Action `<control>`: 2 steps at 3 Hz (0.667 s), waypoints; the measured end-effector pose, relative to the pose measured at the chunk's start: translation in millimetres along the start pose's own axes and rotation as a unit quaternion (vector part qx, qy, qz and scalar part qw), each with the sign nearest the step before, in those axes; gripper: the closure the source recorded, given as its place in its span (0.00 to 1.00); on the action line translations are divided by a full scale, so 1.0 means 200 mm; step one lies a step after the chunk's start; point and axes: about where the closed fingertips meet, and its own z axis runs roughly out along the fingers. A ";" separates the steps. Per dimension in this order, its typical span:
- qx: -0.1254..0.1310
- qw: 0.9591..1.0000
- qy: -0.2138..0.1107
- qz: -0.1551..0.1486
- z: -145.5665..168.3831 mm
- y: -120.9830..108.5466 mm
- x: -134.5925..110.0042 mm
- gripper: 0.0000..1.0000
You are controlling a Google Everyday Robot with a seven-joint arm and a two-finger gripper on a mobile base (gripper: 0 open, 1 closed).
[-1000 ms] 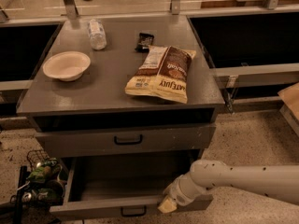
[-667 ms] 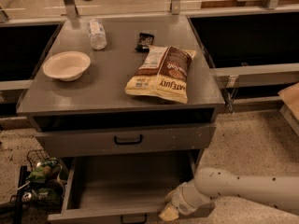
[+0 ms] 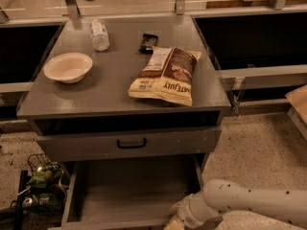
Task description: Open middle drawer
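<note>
Grey and standing well out, the middle drawer (image 3: 134, 190) lies up and left of the gripper (image 3: 174, 222), which sits at its front edge (grasp cannot be told), presumably placed to pull it outward.

One raised camera, facing down and forward onto the cabinet (image 3: 115, 83), fairly near, gripper (image 3: 174, 223) at the bottom edge, centre-right.
</note>
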 end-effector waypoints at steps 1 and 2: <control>-0.005 1.000 -0.006 0.009 0.00 0.07 0.04 1.00; -0.001 1.000 -0.014 0.015 0.00 0.09 0.03 1.00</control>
